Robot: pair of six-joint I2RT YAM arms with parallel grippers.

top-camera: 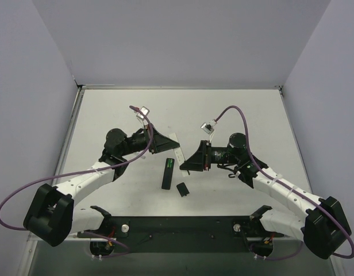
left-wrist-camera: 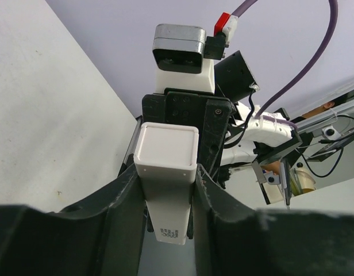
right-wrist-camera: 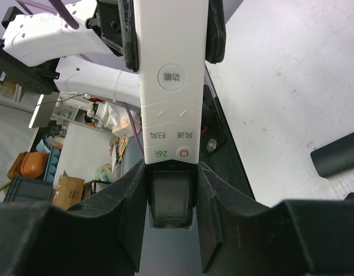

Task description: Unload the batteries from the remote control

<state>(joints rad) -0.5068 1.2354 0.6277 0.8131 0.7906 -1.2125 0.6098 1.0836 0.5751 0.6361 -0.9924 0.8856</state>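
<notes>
1. While both grippers hang above the table, the slim black rectangular plastic remote control (top-camera: 166,173) lies flat on the matte white table (top-camera: 240,109). It sits between the two arms, on the near side of the fingertips, toward the bases.
2. Its long axis runs roughly near-to-far with a slight tilt. The thin green-wrapped cylindrical batteries (top-camera: 169,165) show in the open slot at its far end, the end closest to the fingers.
3. The left gripper (left-wrist-camera: 168,190) presses its black fingers on both sides of one end of a long white plastic stick with round buttons and a small display (right-wrist-camera: 168,86). The right gripper (right-wrist-camera: 171,184) clamps the display end of the same white stick. Both pairs of jaws stand narrow, so neither has fingers free for the batteries.
4. Seen from above, the right gripper's tips seem nearer the slot, just off to its side. The left gripper's tips sit a little farther off, beyond the remote's far end.
5. A small squarish black plastic cover piece (top-camera: 181,188) lies near the remote's near end on the right arm's side, apart from it. It probably crowds a low approach from that side.
6. Bare white surface spreads beyond and to both sides, bounded by pale lilac walls. There looks to be room to set the white stick down well apart from the remote.
</notes>
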